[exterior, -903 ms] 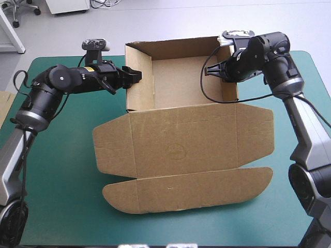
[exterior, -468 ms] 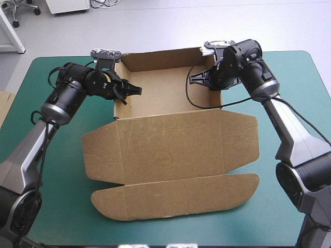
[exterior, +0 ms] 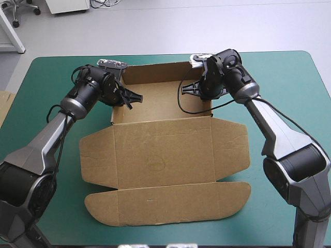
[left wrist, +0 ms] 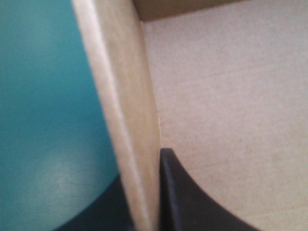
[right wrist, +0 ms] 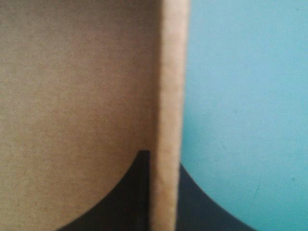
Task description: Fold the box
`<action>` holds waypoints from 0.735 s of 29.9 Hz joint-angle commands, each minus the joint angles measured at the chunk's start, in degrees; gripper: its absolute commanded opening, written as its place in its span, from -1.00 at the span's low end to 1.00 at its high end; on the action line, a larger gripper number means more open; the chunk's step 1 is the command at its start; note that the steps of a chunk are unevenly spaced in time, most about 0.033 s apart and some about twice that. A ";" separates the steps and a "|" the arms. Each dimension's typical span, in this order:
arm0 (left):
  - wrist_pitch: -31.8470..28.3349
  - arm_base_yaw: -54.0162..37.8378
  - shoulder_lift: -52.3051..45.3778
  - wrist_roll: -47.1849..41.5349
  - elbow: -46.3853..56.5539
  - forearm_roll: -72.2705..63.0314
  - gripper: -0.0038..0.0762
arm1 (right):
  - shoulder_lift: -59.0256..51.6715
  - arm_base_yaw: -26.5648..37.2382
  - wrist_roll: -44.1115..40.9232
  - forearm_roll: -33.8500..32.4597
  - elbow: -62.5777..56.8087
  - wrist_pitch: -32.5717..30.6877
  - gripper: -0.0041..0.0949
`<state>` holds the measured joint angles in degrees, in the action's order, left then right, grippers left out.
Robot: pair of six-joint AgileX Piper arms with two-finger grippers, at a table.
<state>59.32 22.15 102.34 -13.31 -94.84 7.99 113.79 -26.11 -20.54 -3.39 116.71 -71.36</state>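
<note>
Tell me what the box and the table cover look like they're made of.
The box looks like brown cardboard, matte, with pressed crease lines and a pale raw cut edge. The table cover is teal-green and smooth with a faint sheen, perhaps rubber or vinyl; I can't tell which.

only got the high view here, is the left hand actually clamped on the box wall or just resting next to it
Observer: Clamped. In the left wrist view the left hand is shut on the box side wall, with one black finger inside the tray and the other outside, over the teal-green cover.
Operator: ok and the right one, same grip?
Observer: Yes. In the right wrist view the right hand is shut on the opposite wall. The board edge runs straight ahead between its fingers, brown tray on one side and cover on the other.
</note>
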 commanded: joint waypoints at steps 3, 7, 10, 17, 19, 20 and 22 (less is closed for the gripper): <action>1.18 0.81 0.24 3.10 -1.49 -0.43 -0.93 | -0.97 -0.27 2.11 0.76 1.81 -0.14 -0.94; 0.74 0.81 1.50 3.10 -1.49 -0.29 -0.93 | 1.49 -0.27 2.11 0.64 1.81 -0.14 -0.94; -0.54 0.81 2.74 3.10 -1.49 -0.14 -0.93 | 3.59 -0.27 2.11 0.37 1.81 -0.14 -0.94; -2.93 0.71 7.09 3.37 -1.49 0.11 -0.93 | 6.70 -0.27 2.11 0.52 1.81 -0.14 -0.94; -3.22 0.71 8.11 3.37 -1.49 0.11 -0.93 | 6.91 -0.27 2.11 0.64 1.81 -0.14 -0.94; -3.38 0.71 8.57 3.37 -1.49 0.11 -0.93 | 7.11 -0.27 2.11 0.50 1.81 -0.14 -0.94; -4.26 0.71 9.17 3.37 -1.49 0.11 -0.93 | 7.39 -0.17 2.11 0.35 1.81 -0.14 -0.94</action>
<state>57.70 22.05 113.08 -13.13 -94.97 8.13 124.52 -25.90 -20.29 -3.09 116.71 -71.36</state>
